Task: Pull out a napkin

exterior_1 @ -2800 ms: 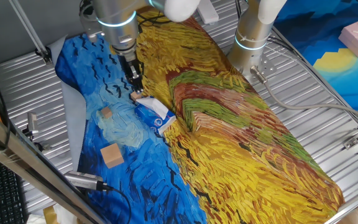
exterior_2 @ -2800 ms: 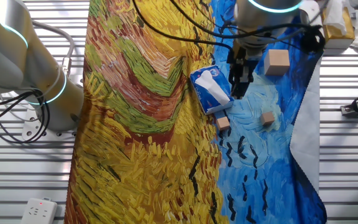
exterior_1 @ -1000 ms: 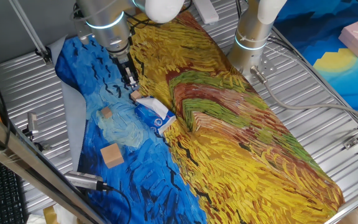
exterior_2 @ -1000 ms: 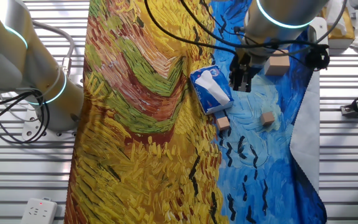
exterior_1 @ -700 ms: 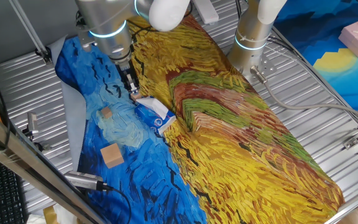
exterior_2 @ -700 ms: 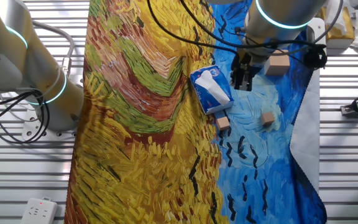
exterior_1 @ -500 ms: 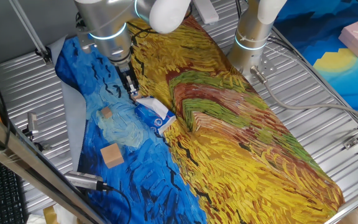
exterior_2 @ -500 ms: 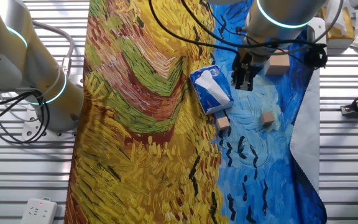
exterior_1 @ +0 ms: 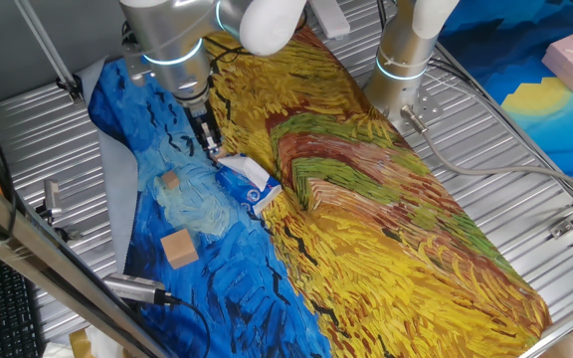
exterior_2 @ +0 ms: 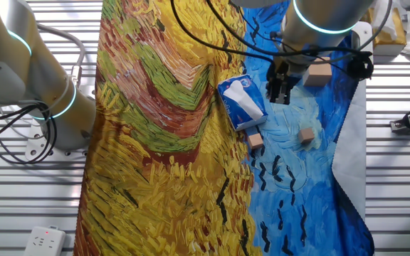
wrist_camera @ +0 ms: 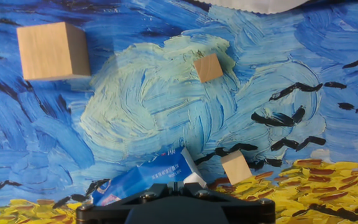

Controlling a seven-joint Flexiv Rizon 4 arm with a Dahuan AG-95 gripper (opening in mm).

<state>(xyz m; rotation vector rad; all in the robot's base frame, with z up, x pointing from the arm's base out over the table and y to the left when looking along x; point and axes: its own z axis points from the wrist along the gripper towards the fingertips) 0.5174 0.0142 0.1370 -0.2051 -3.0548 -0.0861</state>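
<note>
Right now the hand [exterior_2: 282,94] hangs low over the blue half of the painted cloth on the table [exterior_1: 525,169], just beside the blue-and-white tissue packet [exterior_2: 241,102]. The napkin [exterior_2: 244,105] is not out: it sits inside that packet, showing only as the white strip along the slot on top. From the hand, the packet lies toward the yellow half of the cloth, on the side away from the table's near blue edge. Its long axis runs roughly with the seam where blue meets yellow. To my eye the coming move turns on shifting across onto that white strip.

From the hand view the packet [wrist_camera: 148,177] pokes out right under the mount, with a white corner showing. The fingers look close together in both fixed views, with nothing visible between them, though I can't make out the gap exactly.

Three tan wooden cubes [wrist_camera: 53,50] lie around. Print on the packet is too small to read.
</note>
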